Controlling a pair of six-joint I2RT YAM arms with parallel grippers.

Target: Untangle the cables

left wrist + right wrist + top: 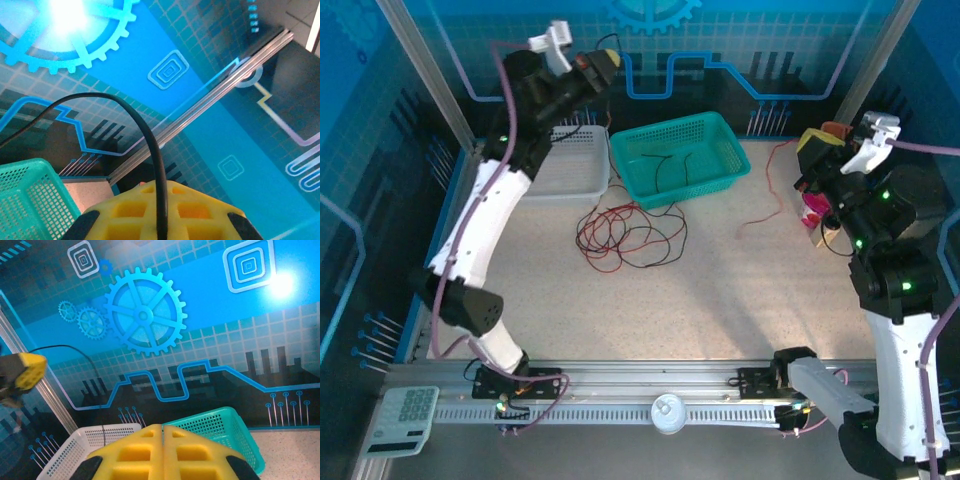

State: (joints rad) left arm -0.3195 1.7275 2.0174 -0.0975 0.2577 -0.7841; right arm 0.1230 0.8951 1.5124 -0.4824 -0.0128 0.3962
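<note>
The job looks to be somewhere in the middle. A loose knot of red and black cables [625,232] lies on the worktop [720,290], just in front of the teal basket [665,125], and the loops cross one another too much for me to count the strands. That heap is what is left to do.

Some wires are already out of it. Thin black wire [665,170] lies inside the teal basket, two strands as far as I can make out. One red cable [778,185] runs alone on the right side of the worktop, well apart from the heap.

The left claw [605,65] is raised high at the back and closed on a black cable [150,135]. In the left wrist view that wire runs straight between the yellow pads [125,210], then arcs up and away to the left.

The right claw [817,140] is closed too, pads pressed together. The lone red cable climbs up towards it, but I cannot tell whether it is actually pinched.

By count there are two arms and two baskets, the teal one and a white one [570,180] beside it. There is also one heap, one separate red cable and one black cable held up.
</note>
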